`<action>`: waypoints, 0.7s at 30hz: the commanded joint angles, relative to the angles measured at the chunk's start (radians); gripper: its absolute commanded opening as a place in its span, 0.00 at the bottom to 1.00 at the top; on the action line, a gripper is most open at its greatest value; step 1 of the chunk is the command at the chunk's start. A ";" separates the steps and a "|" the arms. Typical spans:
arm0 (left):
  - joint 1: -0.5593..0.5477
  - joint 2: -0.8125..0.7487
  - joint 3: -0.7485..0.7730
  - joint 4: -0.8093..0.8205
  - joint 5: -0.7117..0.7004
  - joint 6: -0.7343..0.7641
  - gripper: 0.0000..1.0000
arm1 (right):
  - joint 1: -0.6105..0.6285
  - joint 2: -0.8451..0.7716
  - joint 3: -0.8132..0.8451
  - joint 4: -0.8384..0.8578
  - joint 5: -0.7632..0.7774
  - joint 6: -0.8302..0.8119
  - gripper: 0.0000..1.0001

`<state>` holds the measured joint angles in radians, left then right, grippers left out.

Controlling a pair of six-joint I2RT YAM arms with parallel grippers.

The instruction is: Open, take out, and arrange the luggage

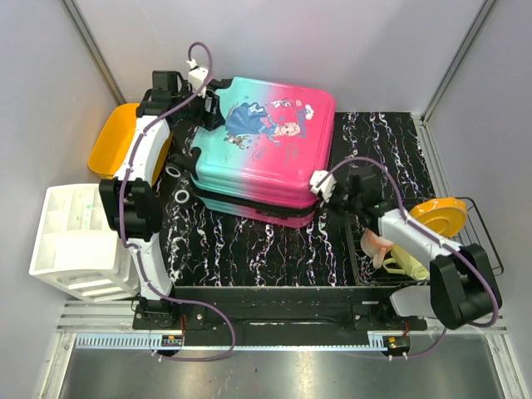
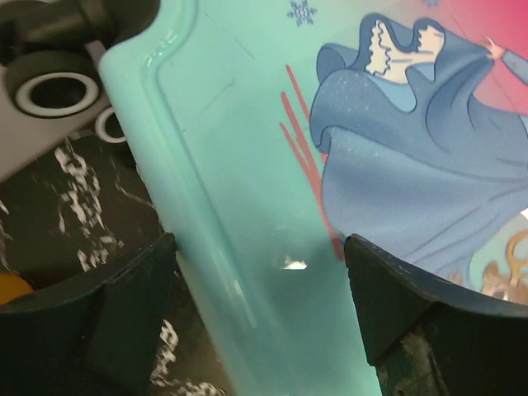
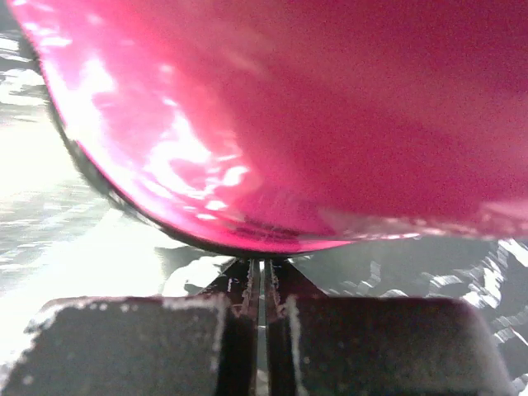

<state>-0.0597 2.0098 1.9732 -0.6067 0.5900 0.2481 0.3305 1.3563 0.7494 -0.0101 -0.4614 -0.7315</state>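
Suitcase (image 1: 266,150) lies flat and closed toward the back of the black marbled table (image 1: 249,249), teal end left, pink end right, wheels (image 1: 181,197) at its left side. Left gripper (image 1: 212,108) sits over the teal far-left corner, jaws spread wide above the shell. Right gripper (image 1: 332,187) meets the pink near-right edge, jaws pressed together. Orange bin (image 1: 116,141) stands just left of the suitcase; wire basket (image 1: 486,249) stands to the right.

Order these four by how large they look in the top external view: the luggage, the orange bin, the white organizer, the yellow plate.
1. luggage, clearly largest.
2. white organizer.
3. orange bin, partly hidden by the left arm, so second and third are unsure.
4. yellow plate, smallest.
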 commanded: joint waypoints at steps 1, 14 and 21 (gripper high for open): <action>-0.221 0.127 -0.034 -0.332 0.179 0.096 0.84 | 0.202 -0.083 0.002 0.170 -0.303 0.107 0.00; -0.129 0.187 -0.016 -0.331 0.031 0.126 0.80 | -0.037 0.036 0.116 0.240 -0.089 0.103 0.00; -0.114 0.211 -0.010 -0.337 -0.035 0.209 0.79 | -0.076 0.109 0.157 0.308 -0.039 0.132 0.00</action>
<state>-0.1848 2.0796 2.0491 -0.5949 0.7105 0.3965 0.2985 1.4635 0.8055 0.0704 -0.5812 -0.6064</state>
